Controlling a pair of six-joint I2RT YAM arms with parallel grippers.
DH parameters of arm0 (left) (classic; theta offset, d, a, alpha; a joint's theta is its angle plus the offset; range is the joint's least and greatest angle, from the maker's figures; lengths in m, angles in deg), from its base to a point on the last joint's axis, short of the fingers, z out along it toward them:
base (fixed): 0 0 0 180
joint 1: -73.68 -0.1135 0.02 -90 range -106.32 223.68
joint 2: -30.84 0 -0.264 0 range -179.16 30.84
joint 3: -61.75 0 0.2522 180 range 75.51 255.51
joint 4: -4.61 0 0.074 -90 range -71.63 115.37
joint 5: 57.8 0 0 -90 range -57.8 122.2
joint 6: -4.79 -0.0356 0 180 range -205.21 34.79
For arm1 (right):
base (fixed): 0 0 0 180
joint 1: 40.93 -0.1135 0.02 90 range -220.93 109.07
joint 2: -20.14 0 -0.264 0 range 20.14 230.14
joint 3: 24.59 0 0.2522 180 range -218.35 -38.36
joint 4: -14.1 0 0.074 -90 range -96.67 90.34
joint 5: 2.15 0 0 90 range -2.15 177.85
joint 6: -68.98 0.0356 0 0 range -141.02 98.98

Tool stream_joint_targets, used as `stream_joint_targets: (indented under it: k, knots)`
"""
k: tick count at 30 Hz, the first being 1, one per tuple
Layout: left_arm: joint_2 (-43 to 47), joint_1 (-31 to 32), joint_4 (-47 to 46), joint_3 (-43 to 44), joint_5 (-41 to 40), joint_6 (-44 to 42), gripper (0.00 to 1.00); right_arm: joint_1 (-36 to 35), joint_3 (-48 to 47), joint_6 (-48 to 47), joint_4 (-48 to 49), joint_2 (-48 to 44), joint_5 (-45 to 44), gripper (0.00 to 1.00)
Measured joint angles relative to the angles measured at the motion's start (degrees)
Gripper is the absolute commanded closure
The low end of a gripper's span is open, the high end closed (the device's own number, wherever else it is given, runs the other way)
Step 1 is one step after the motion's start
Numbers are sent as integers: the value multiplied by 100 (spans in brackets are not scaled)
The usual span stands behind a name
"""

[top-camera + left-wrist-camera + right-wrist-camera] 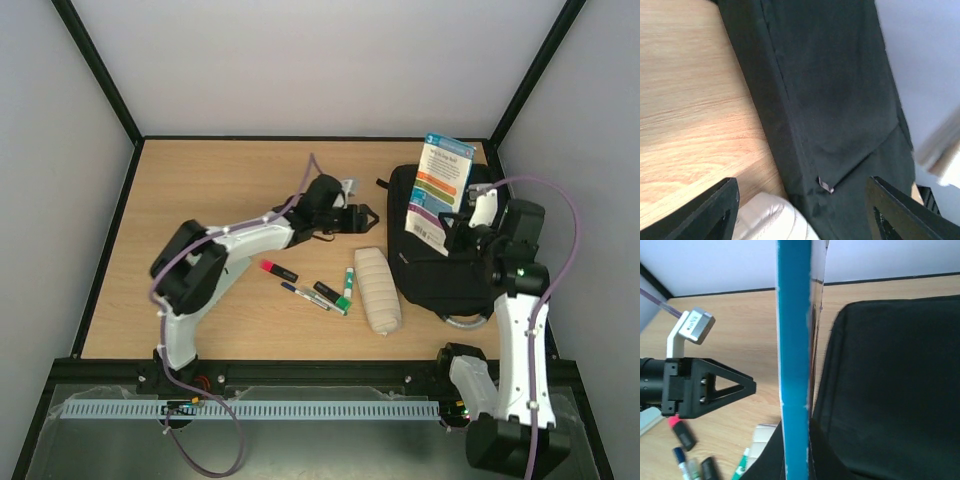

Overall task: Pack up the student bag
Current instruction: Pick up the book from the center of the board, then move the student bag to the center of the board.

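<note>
No legible writing in any view.
The booklet [445, 190] clamped between the jaws of the right gripper [460, 228] has a heading, printed lines and coloured bands on its cover above the jaws, all too small to read.

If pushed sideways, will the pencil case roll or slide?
The pencil case looks cylindrical, so it may well roll when pushed across its length. Its puffy, ribbed fabric suggests it is soft and would probably dent under a grip.
</note>
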Motion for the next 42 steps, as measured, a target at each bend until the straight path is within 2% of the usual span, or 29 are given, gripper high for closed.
stream_joint_targets:
  k: [5, 10, 14, 19, 23, 25, 33, 42]
  knots:
    - [-1161, 243, 494, 1115, -170, -2, 32, 31, 608, 0, 210, -715, -723, 99]
    - [-2015, 354, 844, 1880, -201, 7, 32, 31, 981, -4, 437, -828, -988, 99]
    - [-2723, 398, 1012, 2820, -149, 9, 35, 31, 1119, -9, 516, -831, -1080, 99]
    - [-3436, 402, 1193, 3934, -70, 42, 57, 31, 1174, -31, 645, -890, -1117, 99]
    - [-3950, 380, 1261, 4710, -44, 188, 90, 31, 1178, -46, 680, -951, -1134, 99]
    - [-4057, 319, 1204, 4843, -26, 345, 97, 31, 1178, -46, 715, -953, -1137, 99]
    - [-4085, -4, 1025, 4878, 28, 715, 98, 31, 1187, -48, 726, -953, -1137, 99]
    - [-4085, -1169, 1064, 4881, 111, 509, 98, 31, 1215, -63, 730, -951, -1134, 99]
